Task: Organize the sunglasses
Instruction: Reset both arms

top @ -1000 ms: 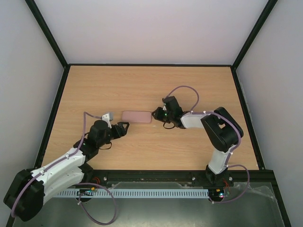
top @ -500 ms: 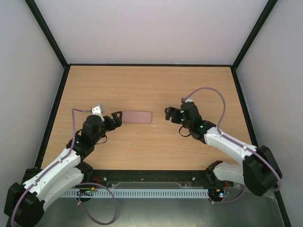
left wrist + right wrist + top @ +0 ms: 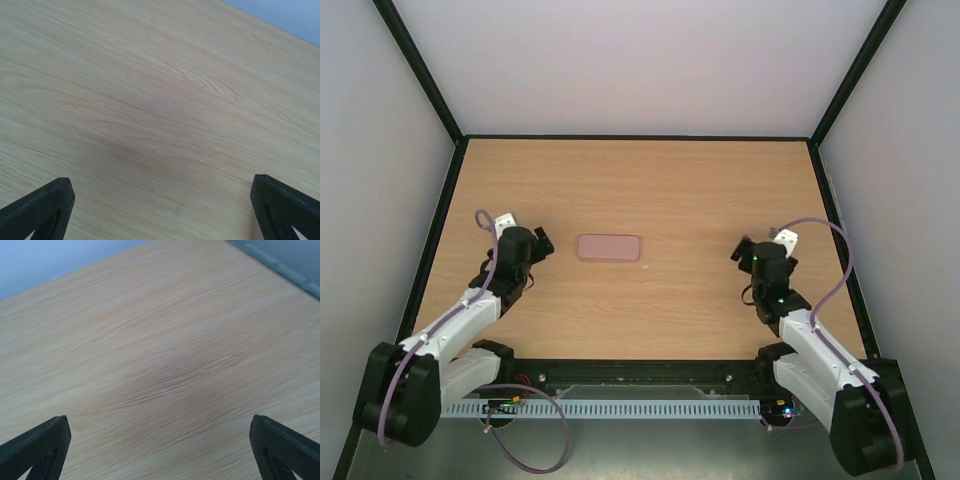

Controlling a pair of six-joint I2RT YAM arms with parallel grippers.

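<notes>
Top view: two arms sit folded back at the near edge of a wooden table [image 3: 660,180], one on each side. A closed pink case [image 3: 609,247] lies flat between them, its long side running across the table. The left gripper [image 3: 543,244] points toward the back of the table and stops near the left end of the case without touching it. The right gripper [image 3: 743,250] is on the other side of the case and is well apart from it. The sunglasses show nowhere on the table, and it cannot be told whether they lie inside the case.

Left wrist view: the left gripper's two black fingers [image 3: 37,210] sit in the bottom corners of the frame, spread wide, holding nothing. Only bare wood grain lies between them. A sliver of pale wall [image 3: 295,15] shows at the top right.

Right wrist view: the right gripper's black fingers [image 3: 35,447] also sit in the bottom corners, spread just as wide and holding nothing, over bare wood. Pale wall fills the top left corner, and a grey strip [image 3: 280,265] crosses the top right. The sunglasses appear in neither wrist view.
</notes>
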